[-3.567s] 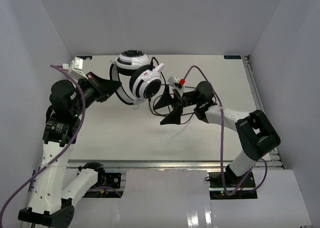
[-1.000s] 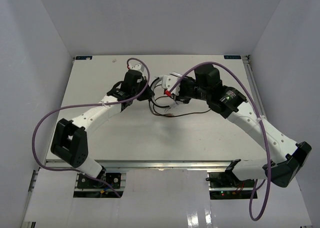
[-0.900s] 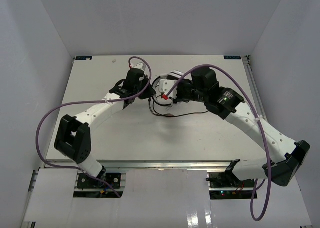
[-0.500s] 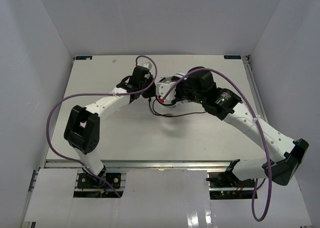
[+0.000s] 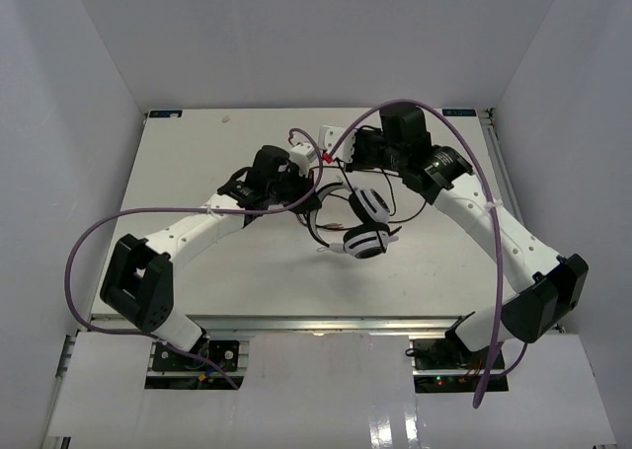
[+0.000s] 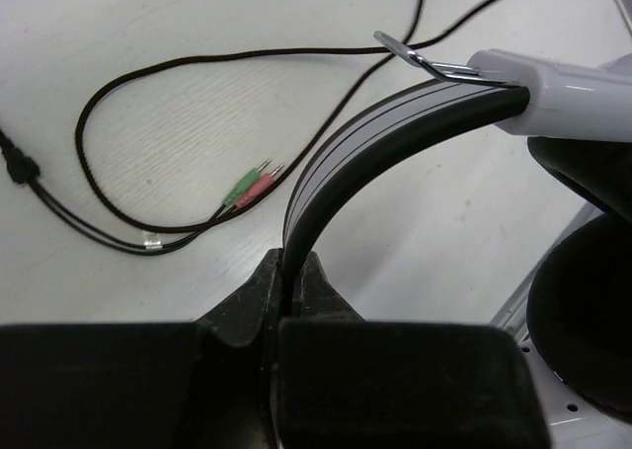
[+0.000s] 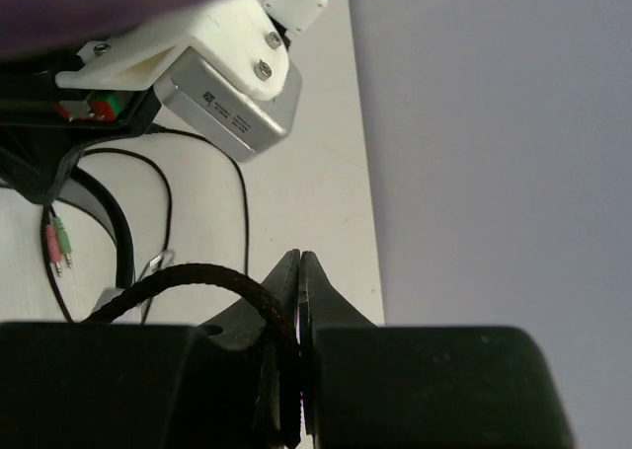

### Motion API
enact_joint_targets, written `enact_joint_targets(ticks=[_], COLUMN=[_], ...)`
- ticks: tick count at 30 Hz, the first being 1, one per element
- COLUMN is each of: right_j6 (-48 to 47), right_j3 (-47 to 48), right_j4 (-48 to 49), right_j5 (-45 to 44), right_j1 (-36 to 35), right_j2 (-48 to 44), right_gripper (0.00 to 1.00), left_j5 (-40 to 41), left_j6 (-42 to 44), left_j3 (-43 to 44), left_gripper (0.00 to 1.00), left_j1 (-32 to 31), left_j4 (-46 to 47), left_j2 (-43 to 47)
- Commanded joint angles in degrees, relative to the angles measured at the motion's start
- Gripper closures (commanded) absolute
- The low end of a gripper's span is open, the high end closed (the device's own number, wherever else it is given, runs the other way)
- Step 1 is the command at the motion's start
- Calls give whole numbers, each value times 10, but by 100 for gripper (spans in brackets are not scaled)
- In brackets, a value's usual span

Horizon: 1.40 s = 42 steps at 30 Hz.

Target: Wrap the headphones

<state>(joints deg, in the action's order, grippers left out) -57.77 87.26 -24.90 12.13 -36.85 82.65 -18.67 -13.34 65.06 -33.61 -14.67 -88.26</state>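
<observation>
Left fingers [image 6: 292,274]: clenched on the headband [image 6: 395,133] of the headphones [image 5: 363,238], black tips pinching the band edge-on. The band is a smooth flat arc, grey with thin dark stripes on its face and a black underside. It runs into a glossy white plastic slider [image 6: 563,84] with a thin metal strip poking out. A round black earcup [image 6: 585,311] shows at the right edge of my left wrist view.

Right fingers [image 7: 299,271]: clenched on the cable [image 7: 197,276], tips pressed together around it. Here the cord is braided and dark, with a rough woven look. Behind it I see a silvery box [image 7: 229,96] on a white bracket.

From the top view, the headphones sit mid-tabletop between the two wrists, just right of the left fingers. The two round white earcups have black centres and lie close together. I can't tell whether they touch the surface.

More thin cable loops loosely over the tabletop [image 5: 197,153] and ends in a pair of small plugs [image 6: 252,185], one green and one pink. The tabletop is pale, matte and faintly grained. Thick purple arm cables [image 5: 109,227] arc over both arms.
</observation>
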Motion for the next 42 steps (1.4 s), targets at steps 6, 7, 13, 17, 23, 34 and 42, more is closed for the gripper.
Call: enact_joint_targets(ticks=[6,7,13,17,23,34,42], right_j6=[123,132,185,245,344,832,1286], right_j3=[37,36,24,26,13,-227,-355], right_j4=[42,42,42,45,75,698,1331], right_j5=[89,101,192,314,514,688,659], right_j1=[69,77,113,148,178,175,165], right_j2=[59,62,71,84,114,90,153], right_gripper=[92,92,92,90,73,54,43], left_j5=[-95,-95,-102,-109,-103,52,167], left_j6=[49,47,36,13,-27,-140,-222], left_j3=[7,7,23,30,59,197,275], left_gripper=[100,100,100,100,100,100,100], left_j1=[-22,-22,-26,-27,-27,-27,-27], left_j4=[44,46,50,62,80,10,-40], left_j2=[110,118,142,159,171,166,159])
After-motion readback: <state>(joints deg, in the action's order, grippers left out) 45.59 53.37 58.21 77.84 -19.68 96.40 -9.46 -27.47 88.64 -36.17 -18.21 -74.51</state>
